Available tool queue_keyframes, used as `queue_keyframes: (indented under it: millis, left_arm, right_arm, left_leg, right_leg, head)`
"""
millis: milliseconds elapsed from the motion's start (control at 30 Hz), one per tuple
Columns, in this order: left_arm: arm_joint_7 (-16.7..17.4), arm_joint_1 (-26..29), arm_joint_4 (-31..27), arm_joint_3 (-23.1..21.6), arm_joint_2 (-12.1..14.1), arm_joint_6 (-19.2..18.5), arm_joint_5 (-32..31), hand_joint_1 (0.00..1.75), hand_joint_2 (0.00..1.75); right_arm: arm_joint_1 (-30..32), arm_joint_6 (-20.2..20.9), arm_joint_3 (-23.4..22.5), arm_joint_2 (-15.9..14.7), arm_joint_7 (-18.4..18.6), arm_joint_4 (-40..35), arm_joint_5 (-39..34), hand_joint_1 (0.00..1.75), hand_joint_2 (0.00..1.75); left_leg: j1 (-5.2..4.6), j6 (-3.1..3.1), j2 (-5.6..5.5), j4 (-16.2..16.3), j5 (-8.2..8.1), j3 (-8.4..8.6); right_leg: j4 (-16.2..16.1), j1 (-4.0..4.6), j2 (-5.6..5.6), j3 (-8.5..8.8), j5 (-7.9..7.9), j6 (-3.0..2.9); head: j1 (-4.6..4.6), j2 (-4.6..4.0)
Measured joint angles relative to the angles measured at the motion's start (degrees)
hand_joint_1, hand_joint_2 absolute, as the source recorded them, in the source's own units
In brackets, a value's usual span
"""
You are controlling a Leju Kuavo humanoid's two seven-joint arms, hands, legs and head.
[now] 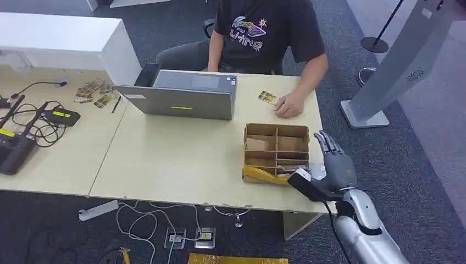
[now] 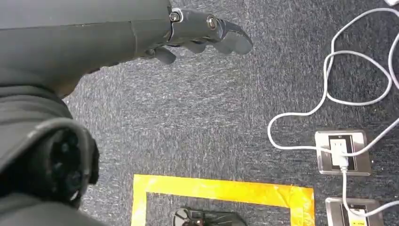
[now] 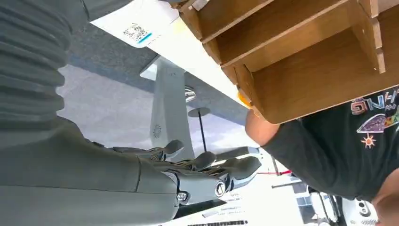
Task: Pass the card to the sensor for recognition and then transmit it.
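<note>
A small yellowish card [image 1: 267, 97] lies on the table's far side, right by the hand [image 1: 288, 104] of a person seated behind the table. My right hand [image 1: 333, 164] hovers at the table's right edge, fingers stretched out and apart, holding nothing. It is just right of a compartmented cardboard box [image 1: 276, 152] with flat pieces in its near cells. The right wrist view shows the same hand [image 3: 202, 170] empty beside the box [image 3: 306, 61]. My left hand [image 2: 202, 30] hangs over the carpet with nothing in it. A tall grey stand [image 1: 404, 60] rises on the floor to the right.
A grey laptop [image 1: 181, 96] sits open mid-table facing the person. Several loose cards [image 1: 93, 93], black routers [image 1: 16, 146] and cables lie on the left table. White cables and floor sockets [image 2: 341, 153] with yellow tape [image 2: 221, 190] are under the table.
</note>
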Motion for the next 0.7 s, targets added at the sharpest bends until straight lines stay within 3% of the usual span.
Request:
queue_keyframes:
  millis: [700]
  left_arm:
    - [-0.1,0.0,0.0,0.0,0.0,-0.2,-0.9,0.00,0.00]
  right_arm:
    - [1.3,5.6,1.7,1.1,-1.9,-1.2,-2.4,0.00,1.75]
  left_leg:
    - [0.00,0.00,0.00,0.0,0.00,-0.01]
  right_leg:
    - [0.0,0.00,-0.01,0.01,0.00,0.00]
  head:
    - [0.00,0.00]
